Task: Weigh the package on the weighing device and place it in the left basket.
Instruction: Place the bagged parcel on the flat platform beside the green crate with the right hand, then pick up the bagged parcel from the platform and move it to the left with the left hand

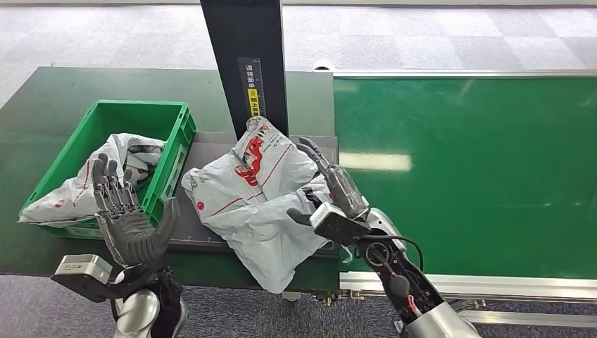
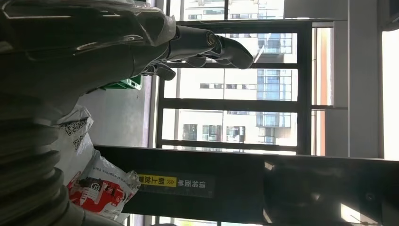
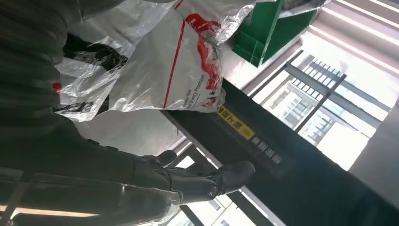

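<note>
Package (image 1: 257, 193) lies on scale (image 1: 204, 151); right hand (image 1: 331, 190) touches it.

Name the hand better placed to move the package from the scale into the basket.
Probably the left hand: open, beside the green plastic basket. The right hand lies against the white plastic package, on the side away from the basket.

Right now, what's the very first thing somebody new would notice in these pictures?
Probably the big crinkly white package with red printing, lying on the dark weighing device in the middle, with the right hand resting against its side. Next, the bright green basket on the left, already holding another white bag, with the left hand raised open in front of it. A wide green conveyor belt stretches off to the right.
</note>
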